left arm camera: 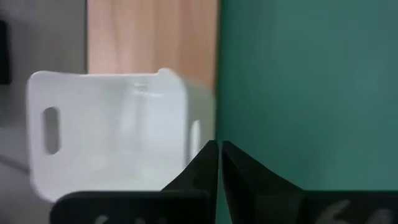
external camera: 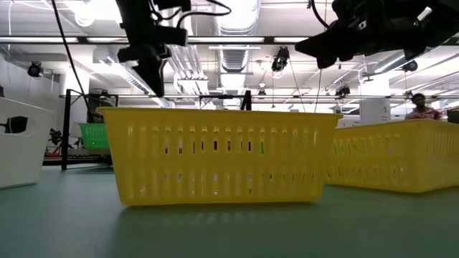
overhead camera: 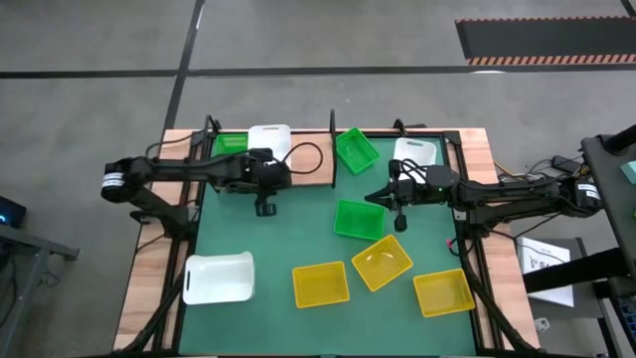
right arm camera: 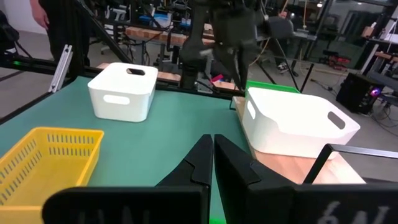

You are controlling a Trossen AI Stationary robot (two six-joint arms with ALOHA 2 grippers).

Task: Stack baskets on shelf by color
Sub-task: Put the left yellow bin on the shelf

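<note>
Both grippers hang shut above the green mat and hold nothing. My left gripper is just near of the shelf's left part, pointing down toward the near edge. My right gripper is at mid-table, pointing left, beside a green basket on the mat. On the shelf at the far edge rest a green basket and a white basket; on the mat right of the shelf are a tilted green basket and a white basket. A white basket sits near-left. Three yellow baskets sit along the near edge.
Black metal posts stand along the shelf, and a black cable loops beside the left gripper. Wooden table strips border the mat. In the low view a yellow basket fills the foreground. A person is far behind the table.
</note>
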